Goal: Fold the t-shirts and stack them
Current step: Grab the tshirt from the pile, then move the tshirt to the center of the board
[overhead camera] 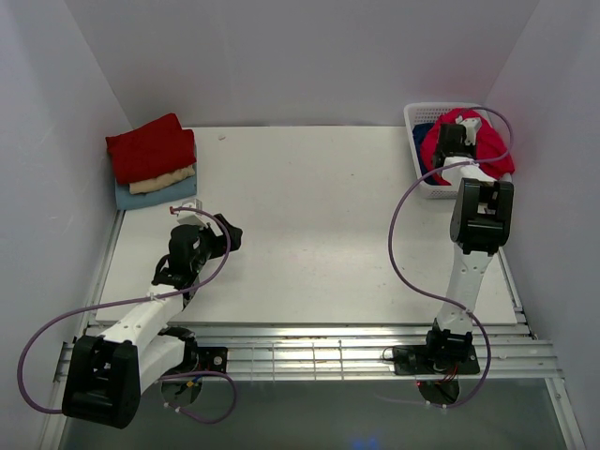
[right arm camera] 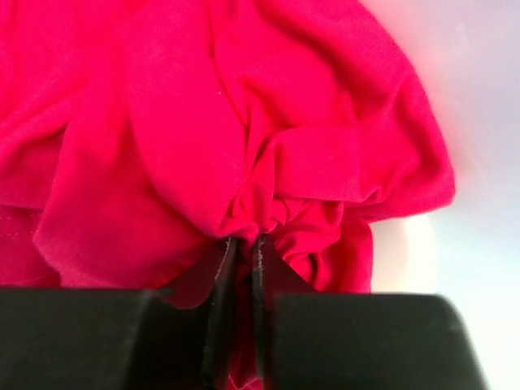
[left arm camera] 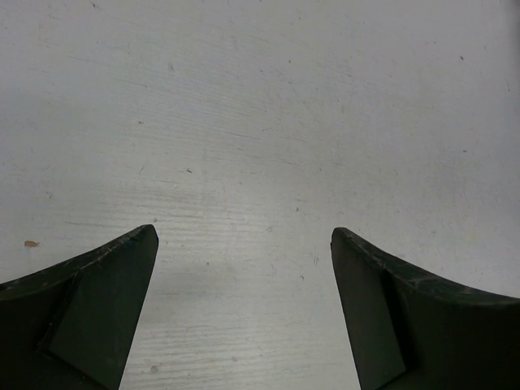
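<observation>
A bright crimson-red t-shirt (overhead camera: 491,150) lies bunched in the white lattice basket (overhead camera: 419,116) at the back right, over a navy one (overhead camera: 424,134). My right gripper (overhead camera: 454,141) is over the basket and shut on a gathered fold of the crimson t-shirt (right arm camera: 244,138); the fold is pinched between the fingertips (right arm camera: 241,241). A folded stack sits at the back left: a darker red t-shirt (overhead camera: 150,146) on a cream one (overhead camera: 164,180) on a pale blue one (overhead camera: 141,197). My left gripper (overhead camera: 225,234) is open and empty, just above the bare table (left arm camera: 244,162).
White walls close in the table on the left, back and right. A metal rail frame (overhead camera: 319,352) runs along the near edge by the arm bases. Purple cables loop from both arms.
</observation>
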